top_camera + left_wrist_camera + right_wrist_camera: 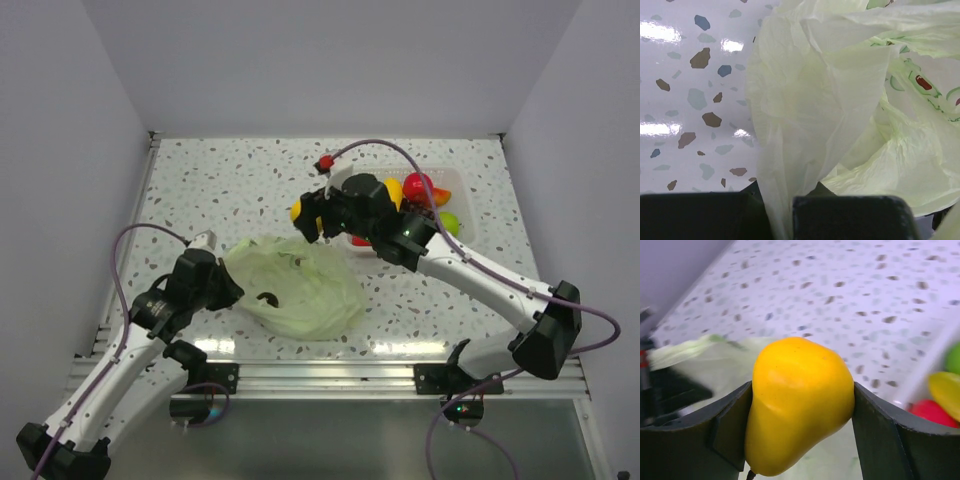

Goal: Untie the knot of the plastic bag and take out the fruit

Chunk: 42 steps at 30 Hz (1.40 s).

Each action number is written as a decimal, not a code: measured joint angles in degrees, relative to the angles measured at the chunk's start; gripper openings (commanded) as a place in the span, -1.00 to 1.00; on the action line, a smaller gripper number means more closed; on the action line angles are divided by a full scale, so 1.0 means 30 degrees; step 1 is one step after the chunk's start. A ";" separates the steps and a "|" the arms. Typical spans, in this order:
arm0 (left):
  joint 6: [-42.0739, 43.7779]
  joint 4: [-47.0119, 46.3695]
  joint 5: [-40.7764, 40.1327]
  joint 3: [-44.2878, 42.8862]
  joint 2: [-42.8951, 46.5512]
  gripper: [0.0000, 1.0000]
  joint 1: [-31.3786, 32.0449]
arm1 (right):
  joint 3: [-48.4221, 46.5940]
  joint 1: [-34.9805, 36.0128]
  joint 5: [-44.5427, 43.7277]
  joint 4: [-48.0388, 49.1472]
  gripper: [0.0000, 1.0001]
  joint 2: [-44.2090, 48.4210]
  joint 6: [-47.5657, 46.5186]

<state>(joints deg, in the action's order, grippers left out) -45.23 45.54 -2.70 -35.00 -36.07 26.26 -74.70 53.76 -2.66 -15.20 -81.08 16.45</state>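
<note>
The pale green plastic bag (pixel 300 290) lies crumpled on the speckled table, left of centre. My left gripper (pixel 232 290) is at its left edge, shut on a fold of the bag (pixel 830 100), which runs down between the dark fingers (pixel 850 215). My right gripper (pixel 303 215) hangs over the bag's far side, shut on a yellow pear-like fruit (pixel 800 400). That fruit (pixel 296 211) fills the gap between the jaws. The knot is out of view.
A clear tray (pixel 462 178) at the back right holds a red fruit (pixel 418 187), a yellow one (pixel 393 190) and a lime green one (pixel 450 222). White walls close in the table on three sides.
</note>
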 measured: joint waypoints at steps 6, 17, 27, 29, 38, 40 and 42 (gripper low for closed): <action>0.0153 0.0007 -0.0029 -0.0197 0.0007 -1.00 0.0000 | 0.0488 -0.4860 -0.3781 -0.0641 -0.24 0.0015 -0.0546; 0.0517 0.0007 -0.0022 -0.0736 -0.0073 -1.00 0.0000 | 0.1282 -1.0338 -0.6215 -0.1953 0.98 -0.2973 0.0029; 0.0641 -0.0044 0.0277 -0.1151 -0.0656 -1.00 0.0000 | 0.1049 -0.9231 -0.3767 -0.3563 0.97 -0.0197 -0.0087; 0.0641 -0.0095 0.0415 -0.1683 -0.1246 -1.00 0.0000 | 0.1035 -0.8247 -0.2055 -0.3388 0.88 0.1056 -0.0226; 0.0998 -0.1545 0.1763 -0.4998 -0.3322 -1.00 0.0000 | 0.0546 -0.1435 0.4036 -0.1719 0.65 0.1588 -0.0182; 0.0925 -0.1552 0.1770 -0.4109 -0.2273 -1.00 0.0000 | 0.0663 -0.0714 0.4269 -0.1341 0.62 0.0816 0.0087; 0.0780 -0.1486 0.1821 -0.2623 -0.1100 -1.00 0.0000 | 0.0918 -0.0219 0.4269 -0.0925 0.62 0.0000 0.0335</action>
<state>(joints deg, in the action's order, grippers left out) -42.89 41.08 2.76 -42.87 -39.38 26.26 -71.94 53.10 10.15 -17.98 -81.08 17.45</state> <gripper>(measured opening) 0.016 0.814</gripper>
